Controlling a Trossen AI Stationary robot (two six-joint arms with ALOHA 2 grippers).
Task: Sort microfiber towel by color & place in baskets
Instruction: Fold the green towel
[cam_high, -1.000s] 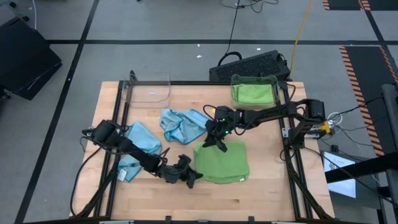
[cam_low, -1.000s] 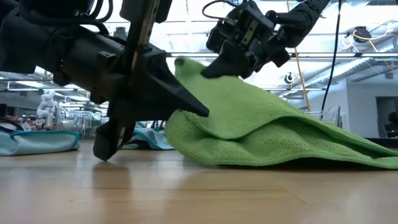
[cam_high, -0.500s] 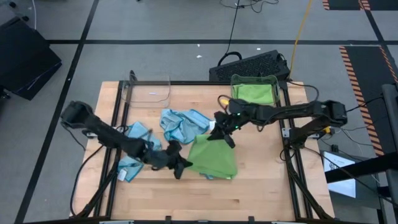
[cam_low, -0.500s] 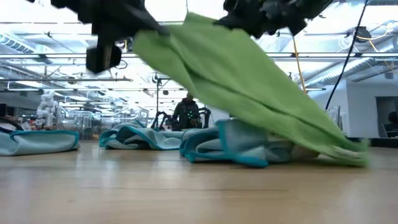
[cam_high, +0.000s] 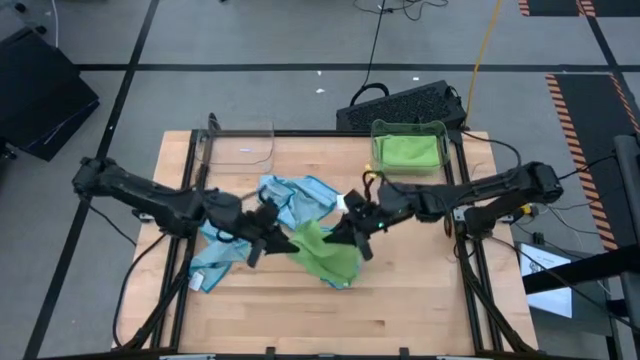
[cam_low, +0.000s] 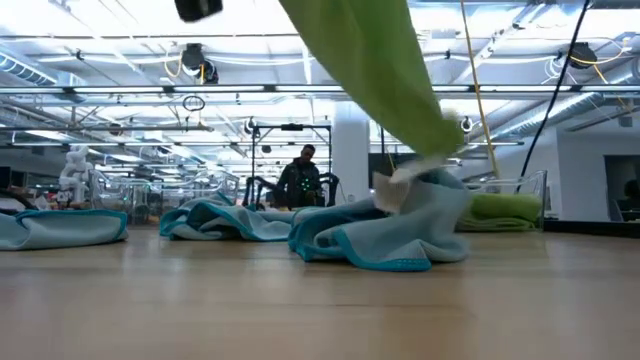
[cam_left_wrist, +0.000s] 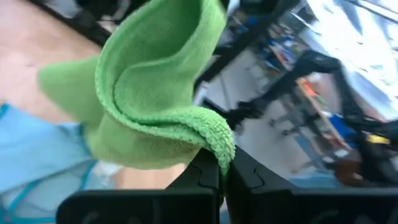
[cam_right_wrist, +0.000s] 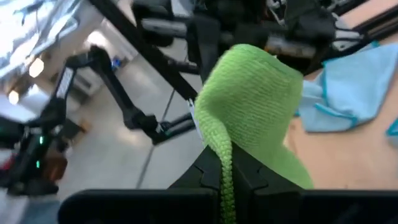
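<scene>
Above mid-table, both grippers are running off the low view's top edge, so only hanging green towel (cam_low: 385, 85) is showing there. Left gripper (cam_high: 282, 240) and right gripper (cam_high: 352, 228) are each pinching it closed, lifted over blue towels (cam_high: 290, 198). Far-right basket (cam_high: 408, 146) is holding green cloth; far-left basket (cam_high: 238, 146) is barely visible.
</scene>
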